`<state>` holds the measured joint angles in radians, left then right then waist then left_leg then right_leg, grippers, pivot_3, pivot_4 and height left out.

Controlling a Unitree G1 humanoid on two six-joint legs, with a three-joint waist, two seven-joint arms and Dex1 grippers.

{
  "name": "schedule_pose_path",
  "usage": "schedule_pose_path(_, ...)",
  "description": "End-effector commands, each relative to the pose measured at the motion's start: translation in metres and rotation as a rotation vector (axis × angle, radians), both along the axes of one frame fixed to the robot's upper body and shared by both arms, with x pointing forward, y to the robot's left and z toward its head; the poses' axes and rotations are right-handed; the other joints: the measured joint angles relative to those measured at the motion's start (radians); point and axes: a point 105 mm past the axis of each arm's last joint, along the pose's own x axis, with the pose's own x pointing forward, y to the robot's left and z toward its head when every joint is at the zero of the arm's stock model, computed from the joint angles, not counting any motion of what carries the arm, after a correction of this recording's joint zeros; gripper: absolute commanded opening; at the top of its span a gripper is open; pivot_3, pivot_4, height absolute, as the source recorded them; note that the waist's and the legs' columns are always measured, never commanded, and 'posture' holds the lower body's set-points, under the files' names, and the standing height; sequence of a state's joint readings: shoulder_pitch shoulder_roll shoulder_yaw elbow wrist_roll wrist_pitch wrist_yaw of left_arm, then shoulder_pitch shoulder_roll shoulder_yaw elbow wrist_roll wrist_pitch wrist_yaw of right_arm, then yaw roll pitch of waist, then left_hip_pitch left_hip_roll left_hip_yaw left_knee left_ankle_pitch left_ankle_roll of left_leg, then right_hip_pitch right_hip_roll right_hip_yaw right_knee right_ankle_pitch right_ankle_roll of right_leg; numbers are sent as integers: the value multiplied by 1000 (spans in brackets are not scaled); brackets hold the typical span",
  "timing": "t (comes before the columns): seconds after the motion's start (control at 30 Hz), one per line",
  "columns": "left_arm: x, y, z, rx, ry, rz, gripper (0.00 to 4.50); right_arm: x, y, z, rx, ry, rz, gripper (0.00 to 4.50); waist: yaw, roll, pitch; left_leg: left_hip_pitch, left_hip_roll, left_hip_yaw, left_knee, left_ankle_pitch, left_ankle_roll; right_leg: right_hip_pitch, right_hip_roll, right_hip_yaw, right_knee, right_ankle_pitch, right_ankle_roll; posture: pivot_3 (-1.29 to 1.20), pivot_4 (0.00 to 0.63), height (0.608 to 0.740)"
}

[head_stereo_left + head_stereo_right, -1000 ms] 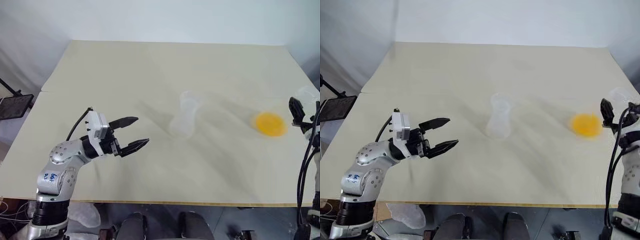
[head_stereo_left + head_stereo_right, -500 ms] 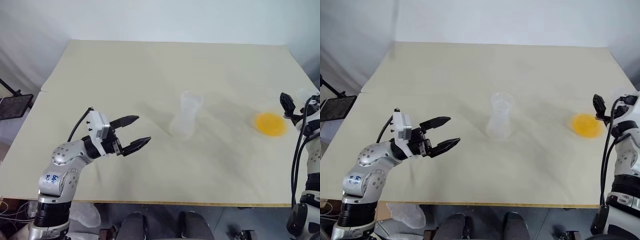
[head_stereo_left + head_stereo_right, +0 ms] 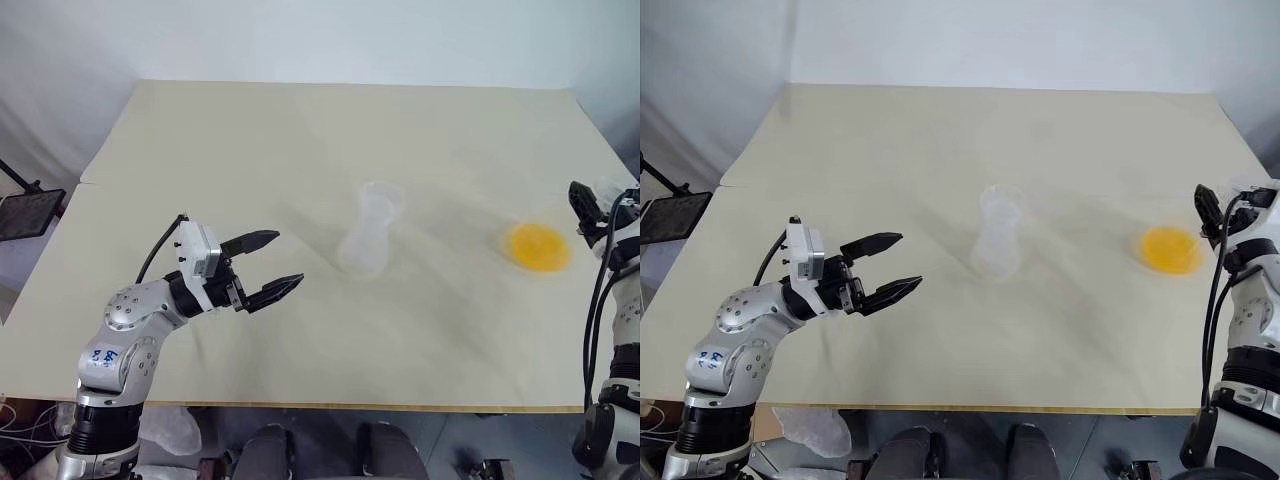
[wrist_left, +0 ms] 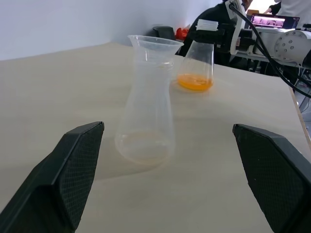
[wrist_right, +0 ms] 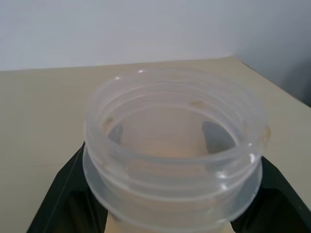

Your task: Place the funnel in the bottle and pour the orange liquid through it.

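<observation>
Orange liquid [image 3: 540, 248] sat in the conical flask [image 4: 197, 60] near the desk's [image 3: 300, 140] right edge, with your right gripper [image 3: 588, 208] clamped on the flask's neck. The funnel [image 4: 154, 46] appeared seated in the central bottle [image 4: 145, 126]. Your left gripper [image 3: 272, 265] stood wide and empty. The next move called for lifting the flask and tilting it over the funnel.

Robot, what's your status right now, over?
Left gripper open beside small clear bottle, clear funnel seemingly in its neck. Right gripper shut on large clear conical flask holding orange liquid. Nothing between flask and bottle.
</observation>
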<state>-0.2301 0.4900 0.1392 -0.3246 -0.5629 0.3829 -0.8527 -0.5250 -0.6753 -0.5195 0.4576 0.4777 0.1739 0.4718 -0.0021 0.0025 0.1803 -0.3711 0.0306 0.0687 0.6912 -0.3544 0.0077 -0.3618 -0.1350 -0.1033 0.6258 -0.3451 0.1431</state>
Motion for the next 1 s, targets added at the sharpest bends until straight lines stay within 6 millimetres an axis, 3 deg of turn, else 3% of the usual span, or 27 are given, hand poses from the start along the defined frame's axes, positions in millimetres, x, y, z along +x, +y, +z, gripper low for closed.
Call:
schedule_pose_path(0.03,-2,-5,14,-18,-54,-29,4500,-5,52,57,-170,-224,159,2484,-3,3,2,0,0,1,0,0,0,-1,0,0,0,0,0,0,150,740)
schedule_pose_path(0.27,6,-12,17,-38,-60,-34,4500,-9,156,70,-548,-317,394,2484,0,5,3,-1,0,0,0,0,0,-2,0,0,0,0,0,0,150,740)
schedule_pose_path(0.37,7,-15,16,-41,-61,-38,4500,-13,183,71,-676,-373,421,2484,2,5,3,-2,0,-1,0,0,0,-2,0,0,0,0,0,0,150,740)
schedule_pose_path(0.6,7,-19,15,-41,-63,-42,4500,-15,207,71,-1070,-494,313,2484,0,5,3,-5,-1,-1,0,0,0,-5,-1,-1,0,0,0,0,150,740)
schedule_pose_path(0.77,9,-20,13,-38,-63,-36,4500,-12,216,59,-1183,-503,285,2484,-4,5,3,-5,-1,-1,0,0,-1,-6,0,-1,0,0,0,0,150,740)
schedule_pose_path(1.0,9,-22,9,-33,-59,-48,4500,-6,226,63,-1305,-556,173,2484,-5,5,3,-5,0,0,0,0,-1,-6,0,0,1,0,0,0,150,740)
